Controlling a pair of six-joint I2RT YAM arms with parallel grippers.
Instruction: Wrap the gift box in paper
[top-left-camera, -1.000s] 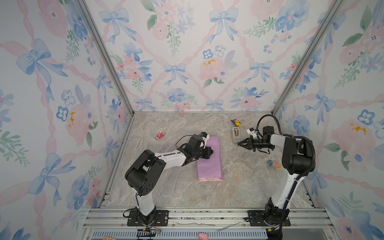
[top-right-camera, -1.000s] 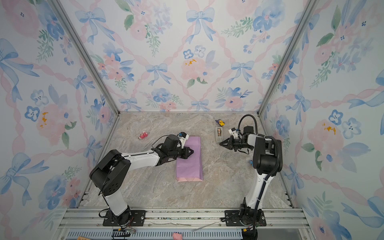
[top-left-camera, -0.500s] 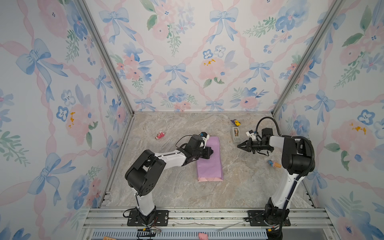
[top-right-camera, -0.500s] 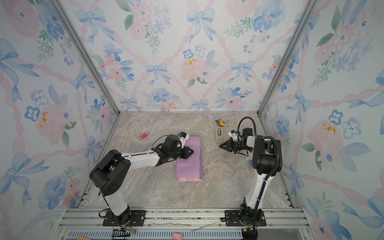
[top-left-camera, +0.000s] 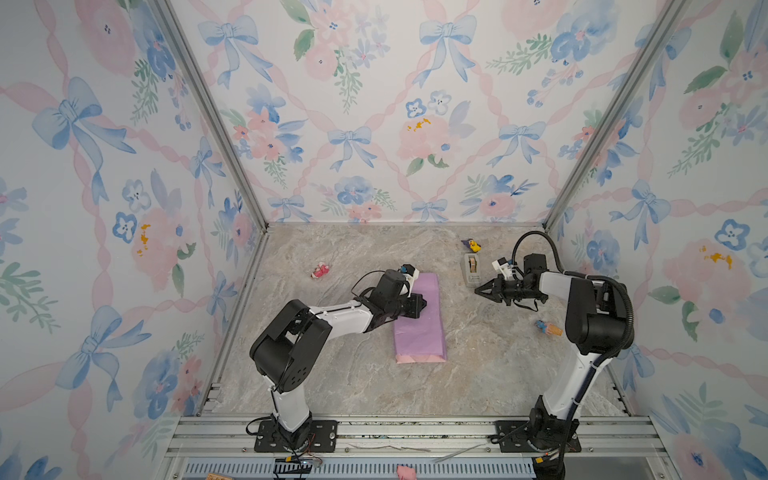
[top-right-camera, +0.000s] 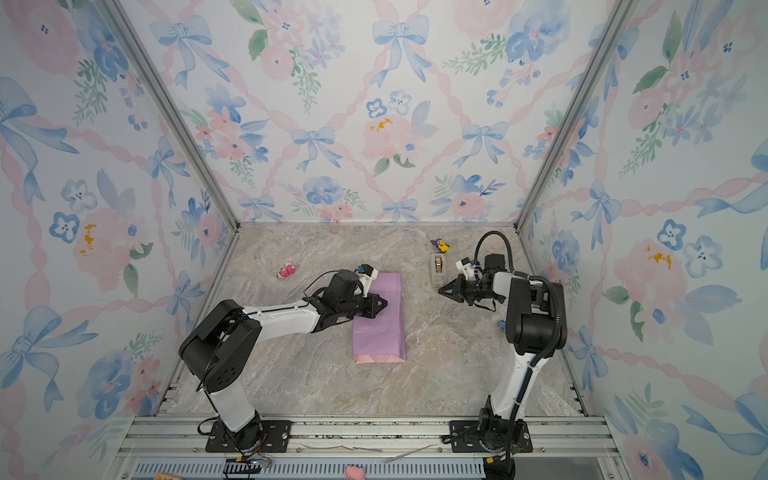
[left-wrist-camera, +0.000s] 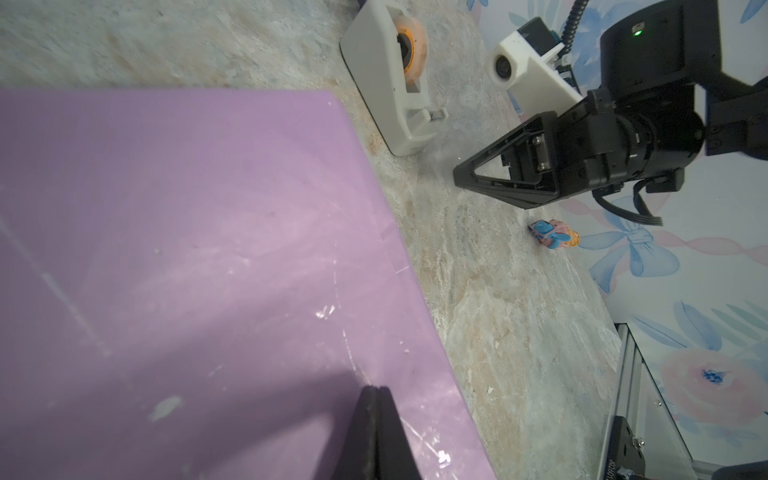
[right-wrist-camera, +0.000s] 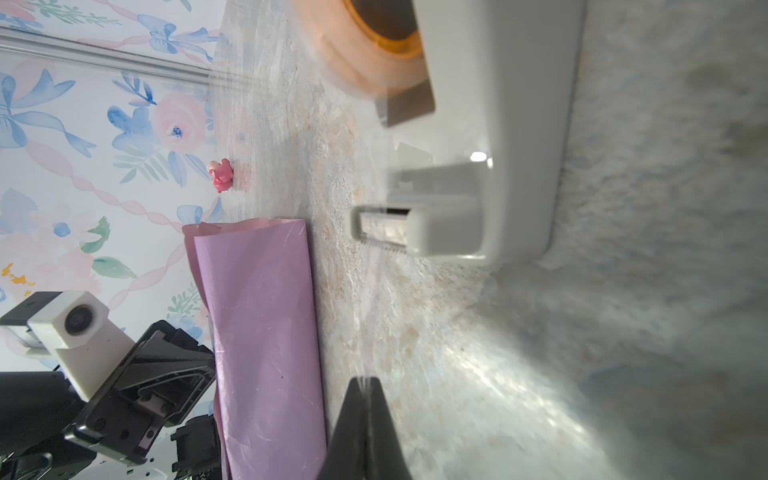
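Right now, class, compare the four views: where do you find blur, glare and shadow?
Right wrist view: the tape dispenser is close and blurred, the table shows a bright glare patch, the clear tape strip barely shows. Left wrist view: a dark shadow lies on the glossy paper around the left gripper. Both top views: sharp, evenly lit.

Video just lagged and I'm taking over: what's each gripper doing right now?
Left gripper: closed, holding nothing, tip on the paper.
Right gripper: closed on a strip of tape stretched from the dispenser.
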